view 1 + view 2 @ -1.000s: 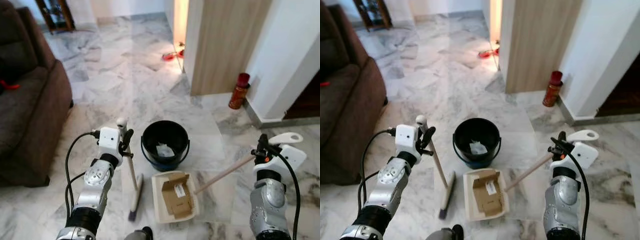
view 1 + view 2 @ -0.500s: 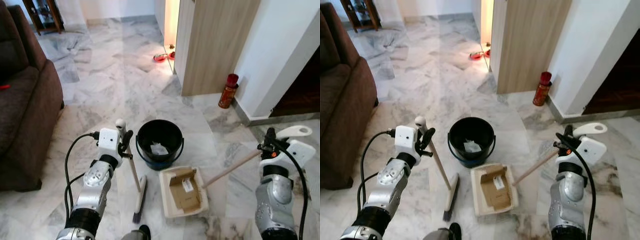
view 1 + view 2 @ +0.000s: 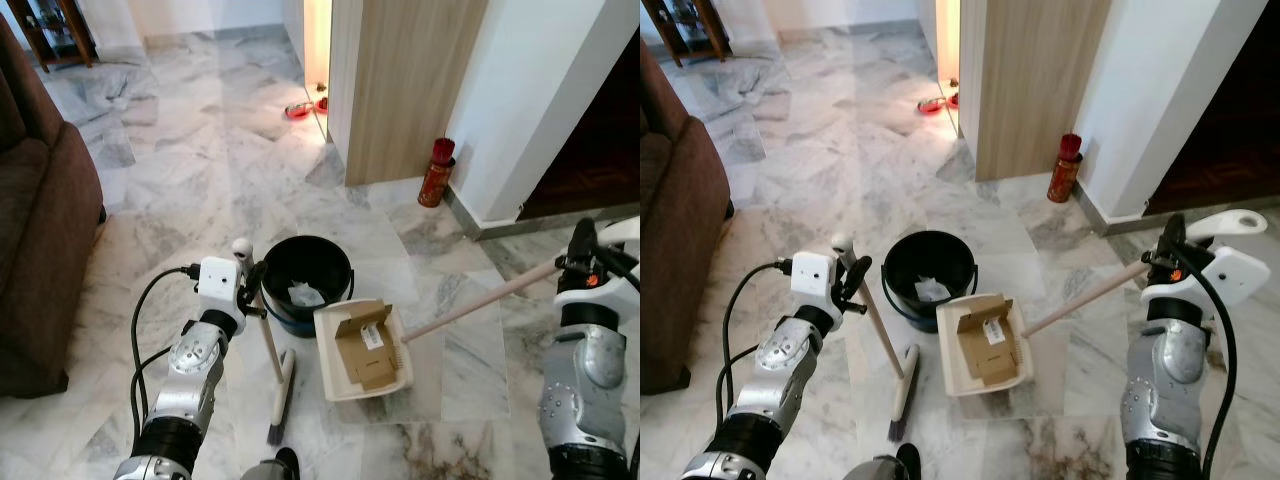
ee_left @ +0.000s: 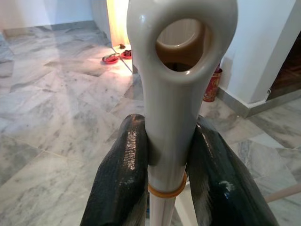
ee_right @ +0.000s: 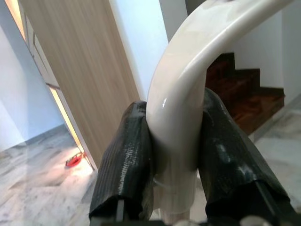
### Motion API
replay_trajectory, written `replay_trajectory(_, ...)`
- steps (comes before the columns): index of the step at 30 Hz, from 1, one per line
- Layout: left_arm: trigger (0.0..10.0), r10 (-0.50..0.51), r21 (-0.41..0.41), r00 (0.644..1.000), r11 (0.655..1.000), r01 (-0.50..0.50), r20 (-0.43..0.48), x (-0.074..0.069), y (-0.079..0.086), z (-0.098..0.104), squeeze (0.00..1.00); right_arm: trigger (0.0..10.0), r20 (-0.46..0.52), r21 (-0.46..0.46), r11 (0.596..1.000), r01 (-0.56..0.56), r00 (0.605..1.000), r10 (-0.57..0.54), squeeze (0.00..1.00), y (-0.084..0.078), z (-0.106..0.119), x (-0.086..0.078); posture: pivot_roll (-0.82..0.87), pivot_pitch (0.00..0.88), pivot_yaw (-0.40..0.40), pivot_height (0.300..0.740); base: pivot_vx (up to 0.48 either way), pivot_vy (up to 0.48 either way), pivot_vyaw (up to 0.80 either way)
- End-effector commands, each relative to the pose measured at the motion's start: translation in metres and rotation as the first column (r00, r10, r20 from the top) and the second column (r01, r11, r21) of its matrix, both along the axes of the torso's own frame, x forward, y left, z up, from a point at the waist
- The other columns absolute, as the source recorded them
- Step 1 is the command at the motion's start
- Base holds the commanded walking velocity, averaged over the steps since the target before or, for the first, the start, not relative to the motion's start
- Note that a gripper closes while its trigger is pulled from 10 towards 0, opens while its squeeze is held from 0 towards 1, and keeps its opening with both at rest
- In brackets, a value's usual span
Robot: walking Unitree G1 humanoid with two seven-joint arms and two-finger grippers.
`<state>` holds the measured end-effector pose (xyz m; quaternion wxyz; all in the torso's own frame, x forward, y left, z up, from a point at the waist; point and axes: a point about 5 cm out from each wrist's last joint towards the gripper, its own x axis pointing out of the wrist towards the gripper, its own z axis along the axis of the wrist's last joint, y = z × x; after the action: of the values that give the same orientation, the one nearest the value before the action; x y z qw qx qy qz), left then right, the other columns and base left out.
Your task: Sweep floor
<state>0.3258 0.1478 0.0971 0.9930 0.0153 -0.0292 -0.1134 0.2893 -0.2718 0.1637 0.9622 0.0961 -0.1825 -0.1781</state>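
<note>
My left gripper is shut on the cream handle of a broom whose head rests on the marble floor. My right gripper is shut on the curved handle of a long-handled cream dustpan. The pan holds flattened brown cardboard and hangs just right of a black bucket, its back edge near the rim. White paper scraps lie in the bucket.
A brown sofa stands on the left. A wooden panel and white wall rise ahead on the right, with a red canister at their foot. Red bowls lie in the lit doorway. Dark stairs are at far right.
The camera has shifted and the scene slid left. My right gripper has lifted the dustpan off the floor and swung it toward the bucket. The broom stays put.
</note>
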Motion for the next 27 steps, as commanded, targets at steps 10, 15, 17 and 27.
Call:
replay_trajectory(10, 10.0, -0.007, 0.008, 1.000, 1.000, 0.007, 0.016, 0.000, 0.000, 0.003, 0.00, 10.0, 0.029, -0.053, 0.996, -0.074, 0.997, 0.076, 0.00, -0.016, 0.017, -0.016, 0.13, 0.079, 0.002, 0.740, 0.000, 0.000, 0.00)
replay_trajectory(15, 10.0, -0.009, 0.009, 1.000, 1.000, 0.009, 0.014, 0.001, 0.000, 0.003, 0.00, 10.0, 0.058, -0.027, 0.990, -0.136, 0.989, 0.137, 0.00, -0.018, 0.026, -0.018, 0.12, 0.077, 0.005, 0.740, 0.000, 0.000, 0.00)
replay_trajectory(17, 10.0, -0.010, 0.008, 1.000, 1.000, 0.010, 0.013, 0.001, -0.001, 0.003, 0.00, 10.0, 0.061, -0.051, 0.985, -0.167, 0.984, 0.170, 0.00, -0.019, 0.031, -0.019, 0.12, 0.077, 0.004, 0.740, 0.000, 0.000, 0.00)
replay_trajectory(27, 10.0, -0.005, 0.011, 1.000, 1.000, 0.005, 0.014, 0.001, 0.001, 0.003, 0.00, 10.0, 0.211, 0.016, 0.972, -0.235, 0.951, 0.226, 0.00, -0.005, 0.057, -0.015, 0.13, 0.077, 0.005, 0.740, 0.000, 0.000, 0.00)
